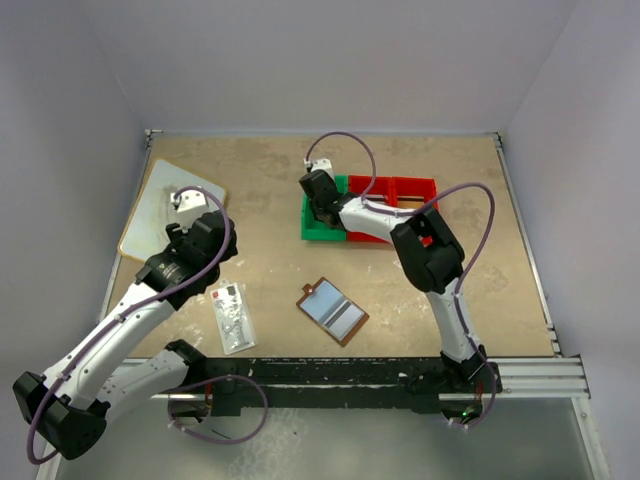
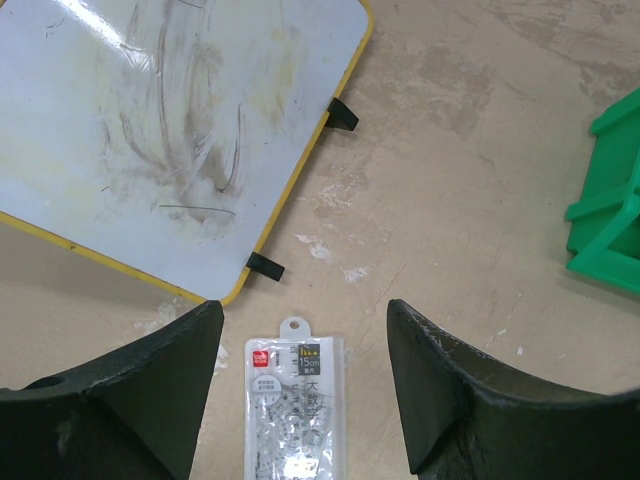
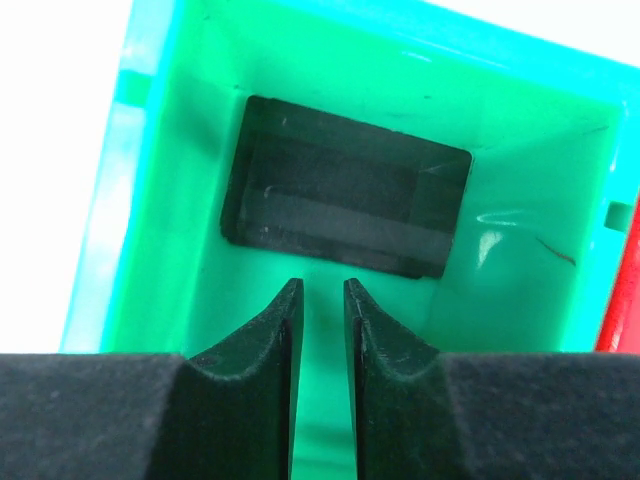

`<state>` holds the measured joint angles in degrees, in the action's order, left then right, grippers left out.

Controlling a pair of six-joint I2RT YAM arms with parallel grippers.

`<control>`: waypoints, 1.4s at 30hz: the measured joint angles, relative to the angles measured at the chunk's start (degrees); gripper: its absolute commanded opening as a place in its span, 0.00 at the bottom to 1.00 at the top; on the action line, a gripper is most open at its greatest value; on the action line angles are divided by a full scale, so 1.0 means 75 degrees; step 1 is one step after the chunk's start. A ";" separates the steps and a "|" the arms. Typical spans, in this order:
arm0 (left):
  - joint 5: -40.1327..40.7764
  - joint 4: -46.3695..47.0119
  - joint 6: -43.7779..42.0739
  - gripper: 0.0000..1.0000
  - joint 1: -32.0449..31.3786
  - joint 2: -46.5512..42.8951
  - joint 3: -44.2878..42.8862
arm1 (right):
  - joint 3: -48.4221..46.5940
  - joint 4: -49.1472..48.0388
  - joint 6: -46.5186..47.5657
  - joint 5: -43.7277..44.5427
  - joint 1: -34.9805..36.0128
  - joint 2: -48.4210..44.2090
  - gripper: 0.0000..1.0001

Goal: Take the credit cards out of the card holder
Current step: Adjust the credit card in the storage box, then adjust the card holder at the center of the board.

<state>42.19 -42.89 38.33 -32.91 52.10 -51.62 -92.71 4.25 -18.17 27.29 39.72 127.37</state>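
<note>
The card holder, a brown wallet, lies open on the table and shows its bluish-grey pockets. No gripper is near it. My right gripper hangs inside the green bin. Its jaws are a narrow gap apart with nothing between them. Just beyond its fingertips a dark grey credit card lies flat on the bin floor. From above, the right gripper sits over the green bin. My left gripper stands wide open and holds nothing, above a clear ruler packet.
Red bins adjoin the green bin on its right. A whiteboard with a yellow rim lies at the far left, close to the left gripper. The ruler packet lies left of the card holder.
</note>
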 measured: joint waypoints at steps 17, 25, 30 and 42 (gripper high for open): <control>0.0000 0.0000 0.0003 0.65 0.0000 0.0058 0.0000 | 0.2742 -0.1201 -0.0085 -0.1664 0.0000 -0.3821 0.45; -0.0035 0.0006 0.0000 0.64 0.0000 0.0291 0.0000 | 0.5709 -0.1920 -0.0828 -0.2731 0.0000 -0.6333 0.52; -0.0125 0.0023 -0.0009 0.64 0.0000 0.0498 0.0000 | 0.7312 -0.2162 -0.1539 -0.3258 0.0000 -0.7207 0.53; -0.2294 0.0778 0.0017 0.70 0.0003 0.0603 0.0621 | 0.9157 -0.2197 -0.2914 -0.3786 0.0000 -0.8049 0.56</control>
<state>24.99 -37.06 38.46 -32.88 56.62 -46.96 -24.03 -12.23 -40.03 -1.10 39.72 67.00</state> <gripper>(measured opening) 0.680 0.562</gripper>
